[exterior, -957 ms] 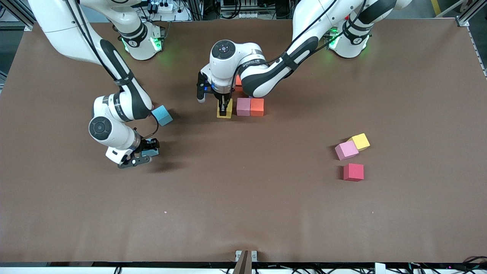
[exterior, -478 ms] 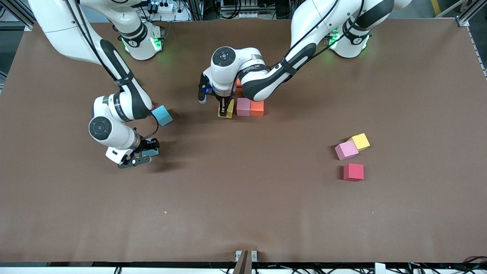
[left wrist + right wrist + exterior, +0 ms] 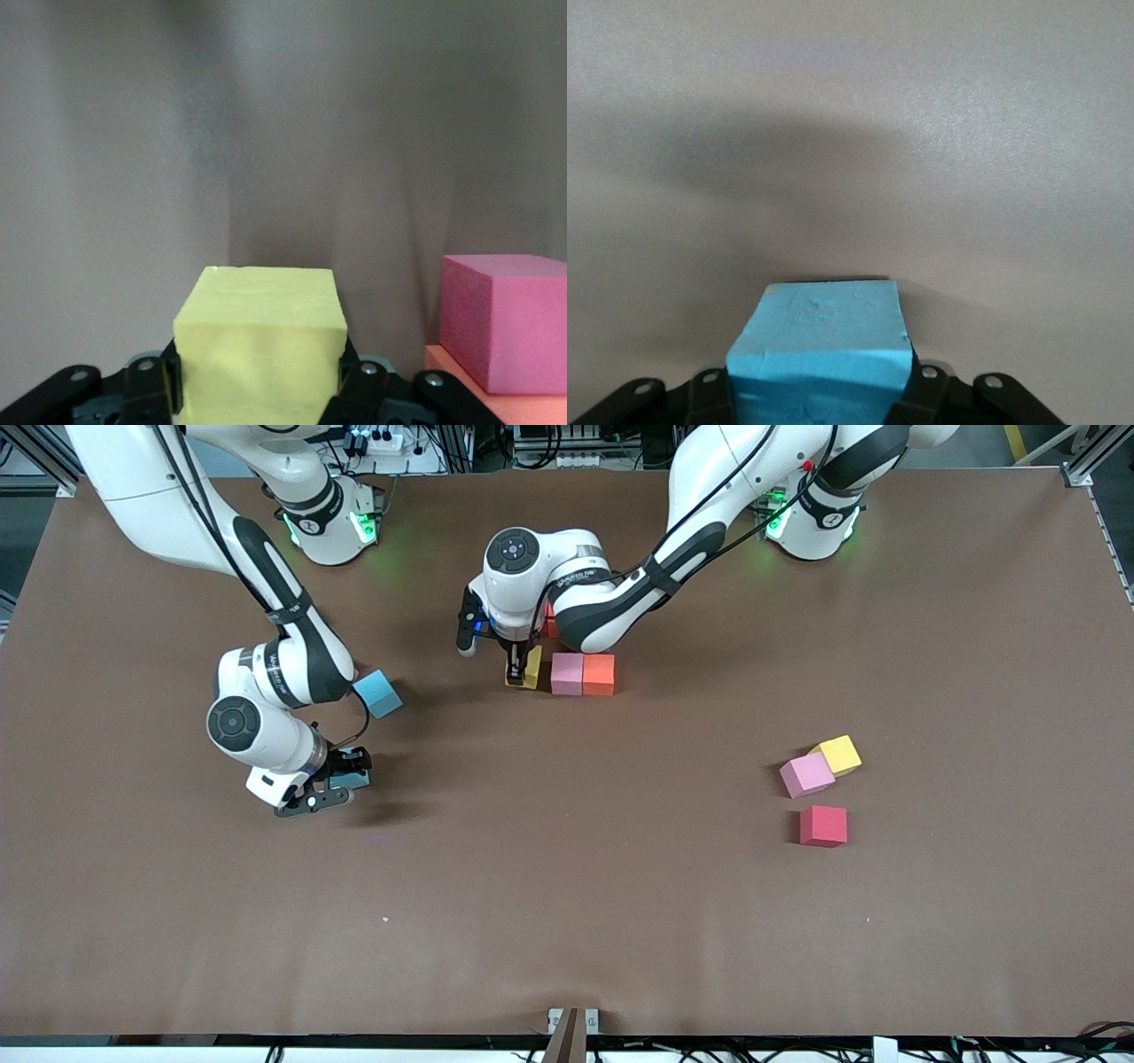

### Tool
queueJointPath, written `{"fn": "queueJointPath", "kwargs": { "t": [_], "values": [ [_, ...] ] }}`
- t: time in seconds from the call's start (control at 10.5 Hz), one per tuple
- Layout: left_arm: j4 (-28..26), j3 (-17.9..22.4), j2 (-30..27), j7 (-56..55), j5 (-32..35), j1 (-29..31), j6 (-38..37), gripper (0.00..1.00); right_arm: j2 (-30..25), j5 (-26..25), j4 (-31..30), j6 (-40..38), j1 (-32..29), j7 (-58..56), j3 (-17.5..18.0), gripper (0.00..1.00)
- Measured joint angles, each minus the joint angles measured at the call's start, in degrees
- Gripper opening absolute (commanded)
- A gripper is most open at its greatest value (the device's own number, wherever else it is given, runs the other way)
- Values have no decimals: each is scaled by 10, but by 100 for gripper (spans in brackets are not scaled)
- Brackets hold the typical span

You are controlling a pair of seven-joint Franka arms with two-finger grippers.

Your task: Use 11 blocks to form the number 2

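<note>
My left gripper (image 3: 517, 668) is shut on a yellow block (image 3: 532, 666), low at the table beside a pink block (image 3: 567, 674) and an orange block (image 3: 599, 674) that sit edge to edge in a row. The left wrist view shows the yellow block (image 3: 259, 341) between the fingers, with the pink block (image 3: 505, 319) and orange block (image 3: 465, 394) alongside. A reddish block (image 3: 552, 622) is mostly hidden under the left arm. My right gripper (image 3: 339, 784) is shut on a light blue block (image 3: 358, 779) (image 3: 819, 354) over bare table toward the right arm's end.
A second light blue block (image 3: 379, 693) lies by the right arm's wrist. Toward the left arm's end, a yellow block (image 3: 840, 755) touches a pink block (image 3: 806, 775), and a red block (image 3: 823, 825) lies nearer the camera.
The left gripper with the yellow block has shifted slightly away from the front camera, staying beside the pink block. The right arm has not moved.
</note>
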Motion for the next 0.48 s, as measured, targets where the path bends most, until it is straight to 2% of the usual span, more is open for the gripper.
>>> {"fn": "queueJointPath", "kwargs": {
  "t": [0.48],
  "values": [
    [0,1,3,-11,-16,0,-28,0,0,0,0,0,0,0,0,14]
  ]
}}
